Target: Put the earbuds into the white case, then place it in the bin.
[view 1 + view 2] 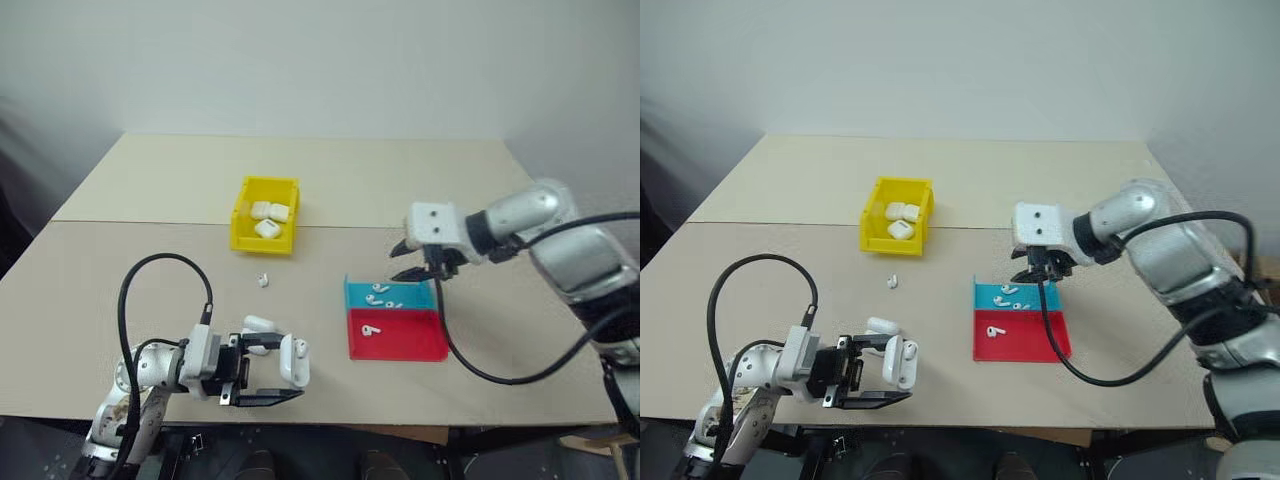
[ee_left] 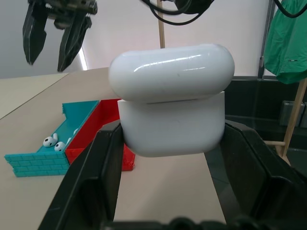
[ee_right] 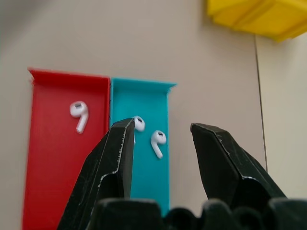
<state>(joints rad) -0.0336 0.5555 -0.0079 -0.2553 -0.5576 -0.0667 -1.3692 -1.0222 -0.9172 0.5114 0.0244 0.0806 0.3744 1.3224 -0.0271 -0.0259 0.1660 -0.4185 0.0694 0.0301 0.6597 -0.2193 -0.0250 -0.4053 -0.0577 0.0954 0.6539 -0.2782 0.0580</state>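
Near the table's front edge, my left gripper (image 1: 283,368) is shut on the white case (image 1: 294,361), which stands between its black fingers (image 2: 91,177) with its lid (image 2: 171,72) resting slightly ajar. My right gripper (image 1: 421,262) hangs open and empty above the teal tray (image 1: 425,296), pointing down at it. Three earbuds (image 3: 157,142) lie in the teal tray and one earbud (image 3: 78,114) in the red tray (image 1: 410,338). A loose earbud (image 1: 263,280) lies on the table between the trays and the bin (image 1: 240,218). The yellow bin holds three white cases (image 1: 268,219).
The teal and red trays sit side by side right of centre. Another white piece (image 1: 259,323) shows just behind my left gripper; what it is I cannot tell. Black cables loop off both wrists. A seam crosses the table behind the bin.
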